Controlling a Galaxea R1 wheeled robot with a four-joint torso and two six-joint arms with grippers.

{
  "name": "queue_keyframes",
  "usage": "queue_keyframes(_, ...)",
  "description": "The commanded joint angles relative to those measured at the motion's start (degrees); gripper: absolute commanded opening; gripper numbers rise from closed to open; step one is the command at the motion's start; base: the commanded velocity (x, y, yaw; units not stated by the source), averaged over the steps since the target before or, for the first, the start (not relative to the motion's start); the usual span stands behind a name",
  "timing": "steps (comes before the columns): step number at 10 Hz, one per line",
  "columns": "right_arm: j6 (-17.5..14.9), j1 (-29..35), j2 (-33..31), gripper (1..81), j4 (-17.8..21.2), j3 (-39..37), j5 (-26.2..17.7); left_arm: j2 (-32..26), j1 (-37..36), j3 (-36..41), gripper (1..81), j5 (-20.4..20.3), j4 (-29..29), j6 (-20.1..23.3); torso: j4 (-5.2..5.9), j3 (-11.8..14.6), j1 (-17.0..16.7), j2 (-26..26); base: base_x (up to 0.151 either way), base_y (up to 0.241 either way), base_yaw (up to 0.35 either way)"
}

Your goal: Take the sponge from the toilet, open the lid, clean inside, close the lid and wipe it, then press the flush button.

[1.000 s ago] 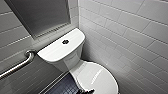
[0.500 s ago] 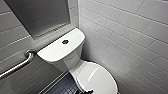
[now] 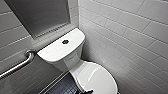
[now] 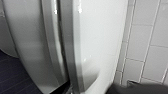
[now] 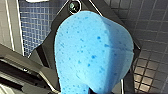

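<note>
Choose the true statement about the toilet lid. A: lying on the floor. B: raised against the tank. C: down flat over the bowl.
C: the lid lies flat and shut, in front of the tank with the flush button on top.

Right wrist assembly noted: flat matte black plate [image 5: 46, 58] of angular outline, a round fitting [image 5: 74, 6] with pale ring at one corner, and a grey jointed bar [image 5: 17, 72] with dark recesses.
</note>
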Motion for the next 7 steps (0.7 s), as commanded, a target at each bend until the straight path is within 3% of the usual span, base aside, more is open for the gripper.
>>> queue_keyframes(1,0.16,-2.04,-2.15,1.0,-1.02,0.23,-2.08,2.11,-6.29,0.93,81.1,0.5,1.39,0.52,0.0,0.0,0.0,0.0,0.0,0.0,0.0)
queue_keyframes(7,0.07,-1.87,-1.97,1.0,-1.02,0.58,-2.07,1.49,-10.86,5.15,81.1,0.41,1.57,-1.5,0.0,0.0,0.0,0.0,0.0,0.0,0.0)
